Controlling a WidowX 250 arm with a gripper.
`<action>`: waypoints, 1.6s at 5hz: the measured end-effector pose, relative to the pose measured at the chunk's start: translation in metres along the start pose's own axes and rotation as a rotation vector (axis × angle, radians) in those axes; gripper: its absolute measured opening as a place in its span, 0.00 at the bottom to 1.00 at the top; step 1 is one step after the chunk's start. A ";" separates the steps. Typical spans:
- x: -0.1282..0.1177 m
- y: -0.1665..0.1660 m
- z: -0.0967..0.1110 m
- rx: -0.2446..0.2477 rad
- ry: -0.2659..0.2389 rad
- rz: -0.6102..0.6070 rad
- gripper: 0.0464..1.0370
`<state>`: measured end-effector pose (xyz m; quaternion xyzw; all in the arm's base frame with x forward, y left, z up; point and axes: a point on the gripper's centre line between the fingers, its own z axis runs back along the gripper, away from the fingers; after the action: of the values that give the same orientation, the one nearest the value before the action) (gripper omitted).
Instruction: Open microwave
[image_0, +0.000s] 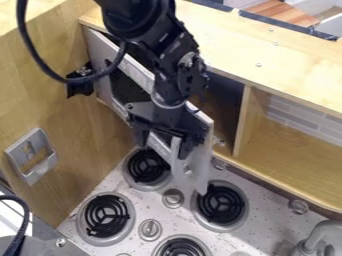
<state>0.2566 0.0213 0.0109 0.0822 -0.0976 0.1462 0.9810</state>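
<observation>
Looks like a toy kitchen, honestly. Got a speckled cooktop (170, 217) with black coil burners (224, 202) and round metallic knobs (150, 229), plus a grey faucet (324, 232) down in the lower right corner. Also has pale wood panelling (73, 125) on the left and an open wooden cubby (287, 152) with a grey brick-pattern backing (297, 117). Add the black robot arm (143, 25) over the stove, and reads more like a robot setup than somewhere for actual cooking. Can't tell the type of room beyond.
</observation>
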 end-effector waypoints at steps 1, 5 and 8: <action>0.007 0.006 0.023 0.057 -0.030 0.032 0.96; 0.060 -0.057 0.061 0.009 -0.189 -0.092 0.96; 0.064 -0.082 0.013 -0.107 -0.130 -0.170 0.96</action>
<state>0.3391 -0.0416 0.0266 0.0472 -0.1613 0.0516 0.9844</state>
